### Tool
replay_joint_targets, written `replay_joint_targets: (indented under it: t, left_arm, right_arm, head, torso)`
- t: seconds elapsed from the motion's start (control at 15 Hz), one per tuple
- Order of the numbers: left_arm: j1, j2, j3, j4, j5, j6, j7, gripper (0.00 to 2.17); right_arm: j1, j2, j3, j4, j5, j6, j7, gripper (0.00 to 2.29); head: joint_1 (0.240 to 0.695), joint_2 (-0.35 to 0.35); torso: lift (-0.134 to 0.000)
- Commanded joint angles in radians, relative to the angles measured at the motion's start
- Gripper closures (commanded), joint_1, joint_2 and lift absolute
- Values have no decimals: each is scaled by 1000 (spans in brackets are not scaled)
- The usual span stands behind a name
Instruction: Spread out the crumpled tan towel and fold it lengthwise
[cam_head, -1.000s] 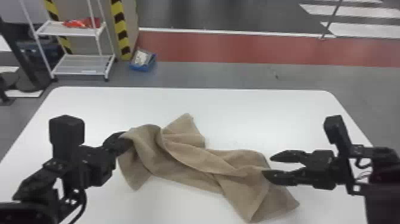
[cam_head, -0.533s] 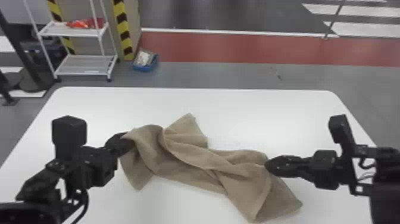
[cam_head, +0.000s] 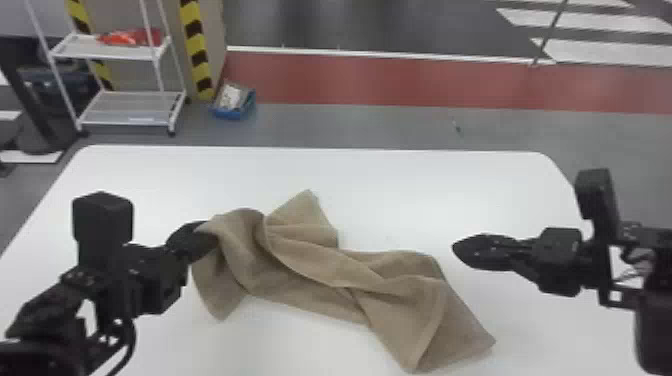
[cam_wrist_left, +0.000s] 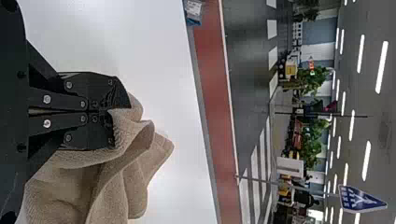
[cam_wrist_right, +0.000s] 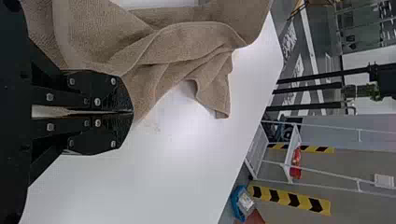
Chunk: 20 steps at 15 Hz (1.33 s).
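Note:
The tan towel (cam_head: 320, 270) lies crumpled and twisted across the table, its left end raised where my left gripper (cam_head: 207, 240) is shut on it. In the left wrist view, folds of towel (cam_wrist_left: 135, 172) come out from the left gripper (cam_wrist_left: 122, 108). My right gripper (cam_head: 457, 247) is shut with nothing held, just beyond the towel's right part and apart from it. In the right wrist view the tips of the right gripper (cam_wrist_right: 130, 113) are together, and the towel (cam_wrist_right: 187, 42) stretches away beside them.
The white table (cam_head: 400, 180) carries the towel. On the floor past its far edge are a white shelf rack (cam_head: 132, 107) and a blue box (cam_head: 234, 104).
The right gripper, open before, is now shut and has lifted off the towel's right part, slightly up and away. Left gripper and towel look nearly the same.

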Motion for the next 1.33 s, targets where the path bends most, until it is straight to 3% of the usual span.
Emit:
replay_joint_targets:
  t: [0.0, 0.6, 0.8, 1.0, 1.07, 1.2, 1.27]
  left_arm:
    - [1, -7, 1, -2, 0, 0, -1, 2142]
    - [7, -7, 3, -3, -1, 0, -1, 2142]
    - [13, -7, 1, -3, -1, 0, -1, 2142]
    - [13, -7, 3, -5, -3, 0, -1, 2142]
    - [13, -7, 4, -5, -3, 0, -1, 2142]
    - [13, -7, 4, -5, -3, 0, -1, 2142]
    - [13, -7, 4, -5, -3, 0, -1, 2142]
  right_arm:
    - [-7, 2, 11, 1, -8, 75, 3, 140]
    - [-62, -1, 148, 119, 40, 157, 3, 316]
    - [-63, -3, 166, 129, 38, 167, 3, 751]
    - [-63, -4, 155, 129, 34, 170, 3, 1565]
    - [-62, -4, 148, 129, 24, 170, 3, 1690]
    - [-60, -9, 112, 123, -6, 170, 3, 1723]
    - [-62, -23, 106, 120, -20, 176, 3, 2044]
  head:
    - [695, -96]
    - [695, -58]
    - [695, -45]
    - [695, -38]
    - [695, -38]
    - [695, -40]
    - [695, -42]
  torso:
    - [-124]
    - [-124]
    - [-124]
    - [-124]
    - [-124]
    - [-124]
    - [-124]
